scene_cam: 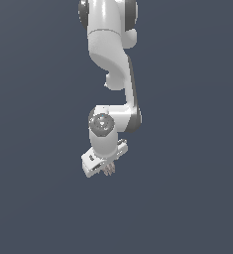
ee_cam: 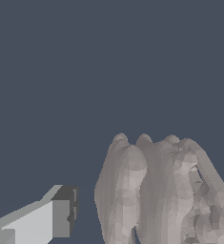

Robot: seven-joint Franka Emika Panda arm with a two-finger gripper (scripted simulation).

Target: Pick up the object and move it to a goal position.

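Observation:
The object [ee_cam: 151, 190] is a grey-beige lumpy thing with rounded ridges, and it fills the near part of the wrist view. It lies between the fingers of my white gripper [ee_cam: 154, 214]. One finger [ee_cam: 56, 219] stands beside it with a narrow gap of background between them. The other finger shows only as a sliver at the picture's edge behind the object. In the exterior view the gripper [scene_cam: 105, 167] points down from the wrist, and the object [scene_cam: 109, 170] is a tiny knobbly shape at its fingertips. The jaws stand open around the object.
The white arm [scene_cam: 110, 54] comes down from the top of the exterior view. Everything else in both views is a plain dark blue-grey ground with no other things or edges visible.

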